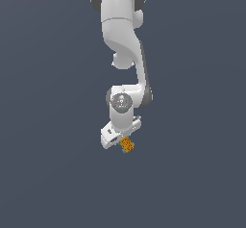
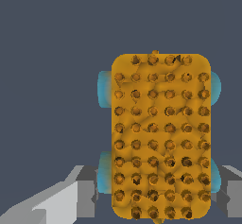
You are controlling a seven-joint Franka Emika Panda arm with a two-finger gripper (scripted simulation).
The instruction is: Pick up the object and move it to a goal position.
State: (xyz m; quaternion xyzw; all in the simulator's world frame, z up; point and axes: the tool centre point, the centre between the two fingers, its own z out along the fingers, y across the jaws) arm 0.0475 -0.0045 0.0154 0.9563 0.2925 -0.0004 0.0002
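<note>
One white robot arm's gripper (image 1: 121, 142) sits closed around the orange block (image 1: 127, 146), its fingers (image 2: 71, 200) flanking the block's lower end, so a light, off-centre hold could let it twist or slip during the move to the goal.

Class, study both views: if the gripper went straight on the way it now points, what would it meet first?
The orange block sits between the gripper fingers, so it already fills that line. Beyond it, only plain dark background shows; the way looks free, though depth is unclear.
</note>
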